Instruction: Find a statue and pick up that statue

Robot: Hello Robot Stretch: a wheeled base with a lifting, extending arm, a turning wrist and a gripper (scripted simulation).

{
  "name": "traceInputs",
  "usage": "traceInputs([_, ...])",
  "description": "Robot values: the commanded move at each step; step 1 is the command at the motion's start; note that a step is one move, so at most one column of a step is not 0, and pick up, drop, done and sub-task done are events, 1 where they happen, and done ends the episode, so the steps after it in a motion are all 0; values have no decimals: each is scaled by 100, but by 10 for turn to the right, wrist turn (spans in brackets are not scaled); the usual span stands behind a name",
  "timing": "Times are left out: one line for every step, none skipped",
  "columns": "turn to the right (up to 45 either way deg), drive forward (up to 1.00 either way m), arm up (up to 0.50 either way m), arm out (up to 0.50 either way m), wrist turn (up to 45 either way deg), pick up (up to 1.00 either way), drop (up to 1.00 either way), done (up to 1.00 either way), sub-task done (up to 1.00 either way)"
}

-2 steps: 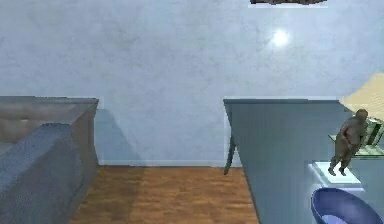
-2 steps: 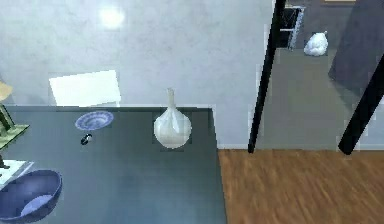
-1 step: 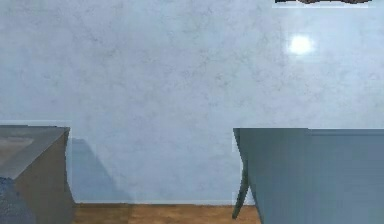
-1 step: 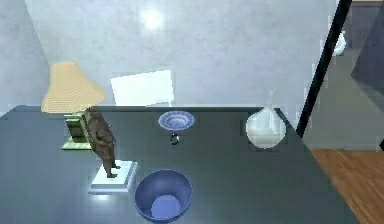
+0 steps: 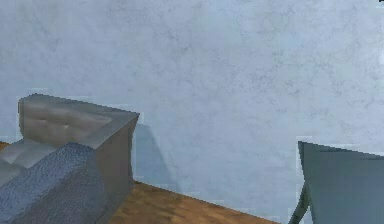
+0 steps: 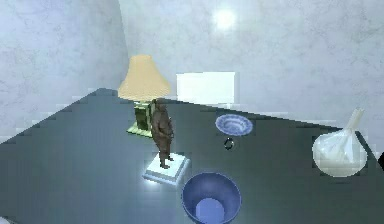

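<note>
A: Arm side view first. Gripper's state?
B: Cannot tell.
A: And the statue (image 6: 162, 131), placed against the gripper?
B: Cannot tell that either. Stands upright on the dark table (image 6: 70, 140), just in front of a table lamp (image 6: 143, 78) with a yellow-orange shade. Overlaps the lamp's foot in the picture, but cannot say whether touching.
A: Looks?
B: Slim standing figure, dark brown all over, set on a pale square plinth (image 6: 166, 168) that lies flat on the tabletop.
A: Neighbours?
B: Deep blue bowl (image 6: 212, 196) just beside the plinth, toward the view's bottom edge. Blue-and-white patterned dish (image 6: 234, 124) near, toward the view's right, with a tiny dark object (image 6: 229, 144) just in front of it. White garlic-like bulb with a white stem sticking up out of it, well apart at the right. White box (image 6: 207, 87) behind the lamp, at the table's far edge.
A: Forward view?
B: Grey sofa (image 5: 60, 150) at the left, against a pale blue wall (image 5: 220, 70). Strip of wooden floor (image 5: 170, 208) below. Grey chair back (image 5: 345, 180) at the lower right.
</note>
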Motion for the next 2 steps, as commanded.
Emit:
traceInputs([0, 0, 50, 0, 0, 0, 0, 0, 0])
traceInputs([0, 0, 36, 0, 0, 0, 0, 0, 0])
